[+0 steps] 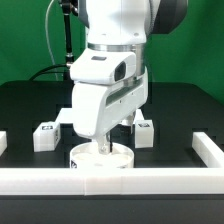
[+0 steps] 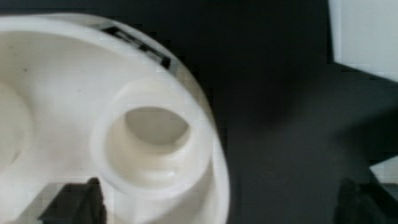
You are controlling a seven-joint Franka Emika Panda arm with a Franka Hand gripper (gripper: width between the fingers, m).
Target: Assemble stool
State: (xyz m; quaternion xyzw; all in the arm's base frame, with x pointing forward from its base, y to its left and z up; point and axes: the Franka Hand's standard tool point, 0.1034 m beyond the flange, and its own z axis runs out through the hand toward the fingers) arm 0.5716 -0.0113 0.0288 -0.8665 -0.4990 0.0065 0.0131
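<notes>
The pincer [image 2: 222, 208] stands wide open and grips nothing. Just below it lies the thick round white plastic seat disc [image 1: 118, 158]. A chunky white tagged leg [image 1: 45, 136] is off to one side.

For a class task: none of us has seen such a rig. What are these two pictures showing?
The big white machine is a robot arm building a stool. One picture comes from a camera standing off the arm, the other from a camera on its wrist, beside the gripper. On the black table lies the round white seat; the wrist view shows one socket close up. Beyond it sits a tagged leg at the exterior view's left and a second leg at its right. A white rail borders the front. The fingers stand apart over the seat; nothing looks held.
</notes>
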